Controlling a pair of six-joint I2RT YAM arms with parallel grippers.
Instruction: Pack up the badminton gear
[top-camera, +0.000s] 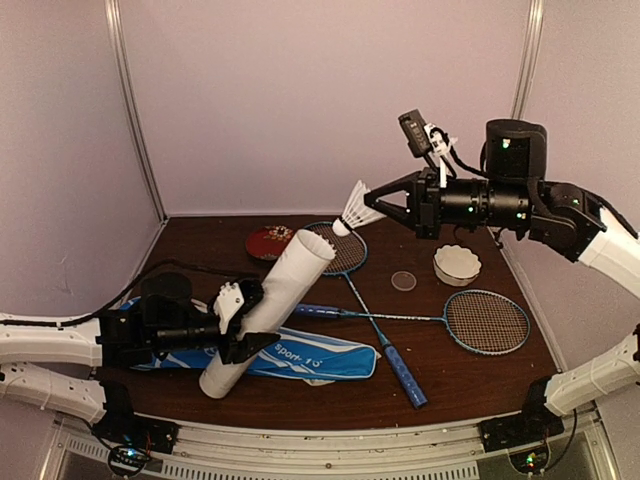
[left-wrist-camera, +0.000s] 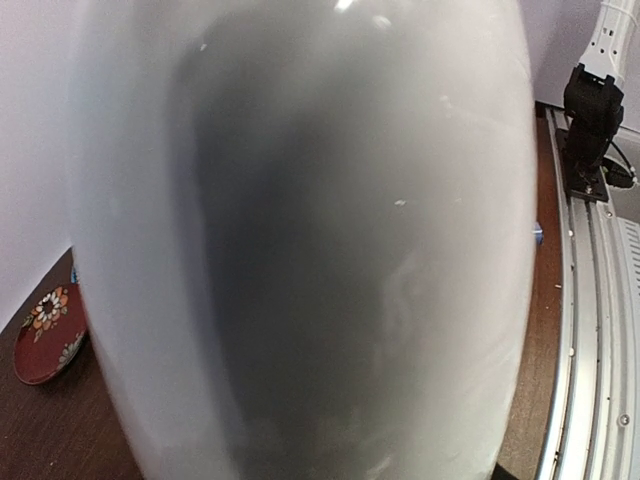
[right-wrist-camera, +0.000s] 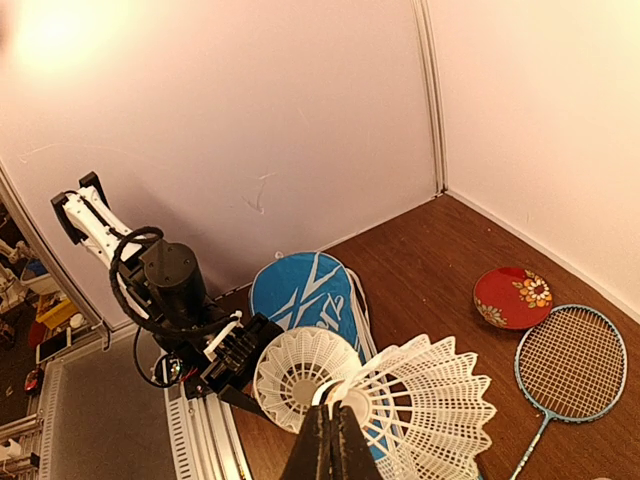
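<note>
Aloft, right gripper (top-camera: 375, 207) clamped on shuttlecock (top-camera: 355, 203), near open end of tilted white tube (top-camera: 285, 290), left gripper (top-camera: 238, 318) clasping it

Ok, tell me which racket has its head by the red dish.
The racket with its handle pointing to the near edge; the other racket's head lies far right, near the white bowl.

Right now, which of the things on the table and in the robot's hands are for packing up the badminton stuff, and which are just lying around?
For packing: white tube, its small clear lid, shuttlecock, two rackets, blue bag.
Just lying about: red dish, white bowl.
</note>
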